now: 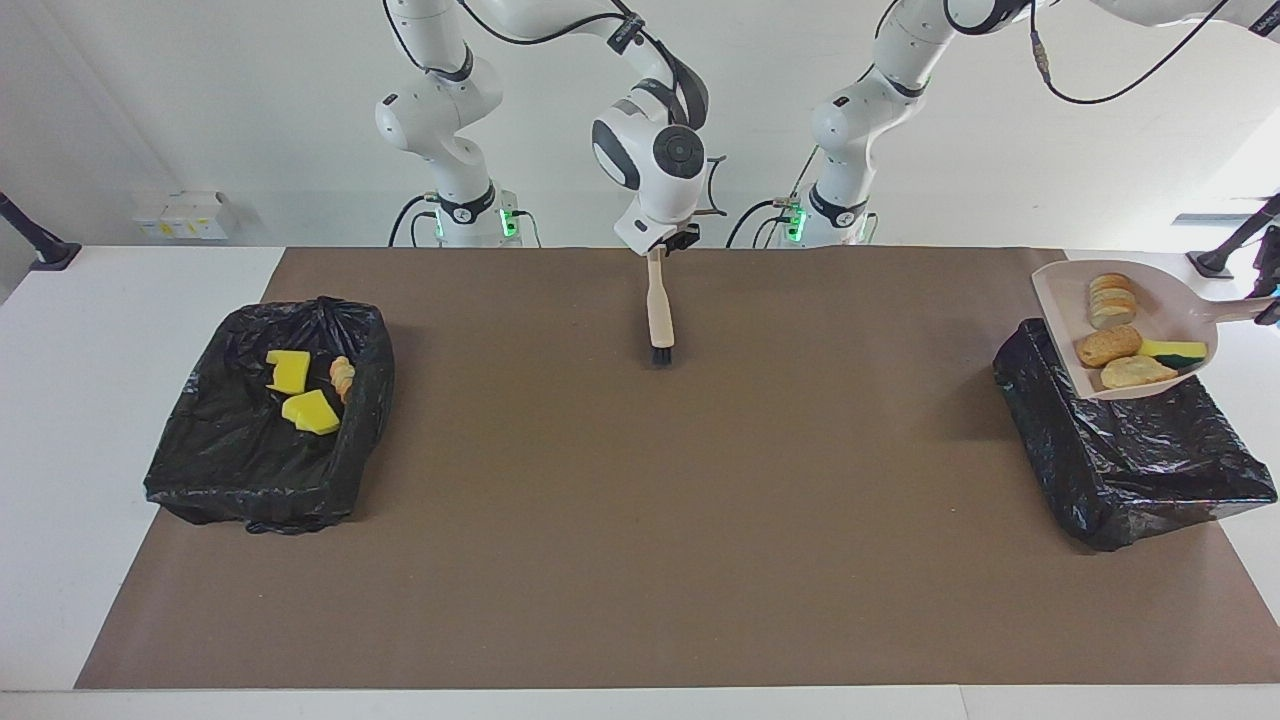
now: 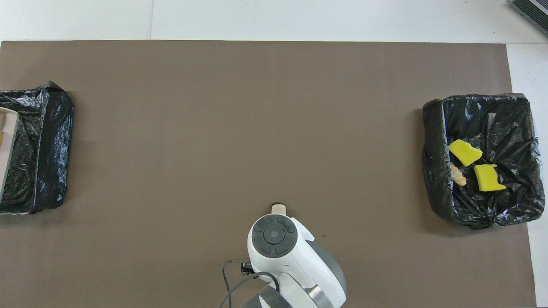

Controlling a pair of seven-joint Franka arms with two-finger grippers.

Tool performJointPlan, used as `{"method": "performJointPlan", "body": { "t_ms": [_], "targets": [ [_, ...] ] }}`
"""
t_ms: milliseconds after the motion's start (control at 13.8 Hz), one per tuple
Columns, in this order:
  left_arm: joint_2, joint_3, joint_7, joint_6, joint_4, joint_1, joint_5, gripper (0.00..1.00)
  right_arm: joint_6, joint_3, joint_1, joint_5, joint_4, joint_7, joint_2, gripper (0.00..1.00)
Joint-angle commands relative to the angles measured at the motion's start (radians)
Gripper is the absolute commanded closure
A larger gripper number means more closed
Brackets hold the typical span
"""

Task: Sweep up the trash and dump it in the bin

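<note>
Over the black-lined bin (image 1: pixel 1130 450) at the left arm's end, your left gripper (image 1: pixel 1272 300) is pinching the dustpan (image 1: pixel 1065 300) by its handle. You're holding it flat enough that the bread pieces (image 1: pixel 1108 345) and sponge (image 1: pixel 1172 350) aren't spilling early. Your right gripper (image 1: pixel 668 243) is opening at the brush (image 1: pixel 659 310); I can't tell its grip.

Glossy crinkled black plastic bin liners (image 1: pixel 1130 470), matt brown paper-like table cover (image 1: pixel 640 520), seemingly wooden brush handle (image 1: pixel 658 310).

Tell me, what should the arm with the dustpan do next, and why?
Probably tip the dustpan so its open edge drops toward the black bin. The left tool holds it above that bin, with three bread pieces and a sponge lying in it. The right tool is opening at the top of the brush.
</note>
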State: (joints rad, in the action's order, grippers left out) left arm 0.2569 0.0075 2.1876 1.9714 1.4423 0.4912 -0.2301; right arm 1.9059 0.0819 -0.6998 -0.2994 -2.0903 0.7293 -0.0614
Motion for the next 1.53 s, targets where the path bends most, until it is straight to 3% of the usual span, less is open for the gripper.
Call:
{"method": "performJointPlan", "body": {
  "t_ms": [0, 145, 436, 654, 945, 1018, 1236, 1454],
  "targets": [
    [-0.016, 0.008, -0.159, 0.079, 0.053, -0.052, -0.179, 1.00, -0.048, -0.002, 0.067, -0.021, 0.082, 0.006, 0.017, 0.00],
    [-0.036, 0.008, -0.193, 0.136, 0.105, -0.052, -0.239, 1.00, -0.080, -0.004, 0.136, 0.008, 0.165, -0.025, 0.015, 0.00],
    [-0.131, 0.008, -0.401, 0.227, 0.282, -0.086, -0.452, 1.00, -0.073, -0.004, 0.253, 0.221, 0.246, -0.234, -0.014, 0.00],
    [-0.157, 0.008, -0.656, 0.134, 0.297, -0.169, -0.694, 1.00, -0.065, -0.001, 0.393, 0.366, 0.332, -0.307, -0.081, 0.00],
    [-0.188, 0.008, -0.805, -0.018, 0.297, -0.276, -0.992, 1.00, -0.096, -0.010, 0.534, 0.352, 0.478, -0.421, -0.092, 0.00],
    [-0.194, 0.008, -0.815, -0.064, 0.297, -0.290, -1.071, 1.00, -0.155, -0.014, 0.568, 0.350, 0.481, -0.439, -0.069, 0.00],
    [-0.225, -0.001, -0.810, -0.103, 0.296, -0.313, -1.089, 1.00, -0.200, -0.021, 0.678, 0.347, 0.506, -0.651, -0.035, 0.00],
    [-0.223, -0.011, -0.819, -0.173, 0.288, -0.364, -0.999, 1.00, -0.234, -0.016, 0.727, 0.284, 0.517, -0.660, 0.001, 0.00]
  ]
}}
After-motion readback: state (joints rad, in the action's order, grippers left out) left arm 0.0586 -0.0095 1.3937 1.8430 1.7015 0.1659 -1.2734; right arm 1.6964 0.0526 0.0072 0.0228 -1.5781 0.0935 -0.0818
